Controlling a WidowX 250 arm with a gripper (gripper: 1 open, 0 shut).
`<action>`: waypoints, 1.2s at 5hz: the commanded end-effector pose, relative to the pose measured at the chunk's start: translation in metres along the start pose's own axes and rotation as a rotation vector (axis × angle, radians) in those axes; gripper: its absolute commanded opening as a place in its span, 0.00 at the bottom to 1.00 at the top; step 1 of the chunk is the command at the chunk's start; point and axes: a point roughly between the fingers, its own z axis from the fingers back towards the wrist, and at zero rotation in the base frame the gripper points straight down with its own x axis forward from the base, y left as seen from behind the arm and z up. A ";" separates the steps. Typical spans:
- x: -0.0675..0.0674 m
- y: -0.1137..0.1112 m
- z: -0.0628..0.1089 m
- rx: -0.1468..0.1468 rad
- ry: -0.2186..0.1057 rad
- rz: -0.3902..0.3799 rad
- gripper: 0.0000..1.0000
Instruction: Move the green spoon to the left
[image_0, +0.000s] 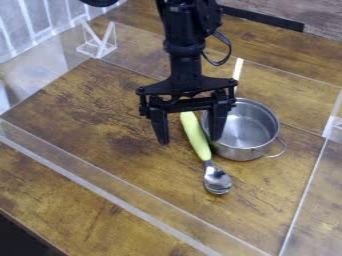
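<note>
1. While the gripper (186, 128) hangs over the handle end, fingers spread and nothing gripped, step looks like lining up on green spoon (197, 138).
2. Spoon lies at pot's (245, 130) 8 o'clock, bowl toward 5 o'clock.
3. Next: probably center, lower, close on handle, then carry toward 9 o'clock.
4. Handle thick, yellow-green plastic; bowl shiny oval metal; pot round, steel; table (83, 175) brown wood-grain.

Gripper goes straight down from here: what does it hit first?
Probably the green spoon's handle, which shows between the fingers of the gripper. The pot's near rim lies close to the right-hand finger in the picture; height is unclear from this single view, so the rim might catch first.
</note>
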 end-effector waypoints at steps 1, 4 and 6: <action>0.000 -0.005 0.002 -0.036 -0.039 0.028 1.00; 0.001 -0.014 -0.030 -0.067 -0.037 0.113 1.00; 0.011 -0.031 -0.037 -0.059 -0.045 0.113 0.00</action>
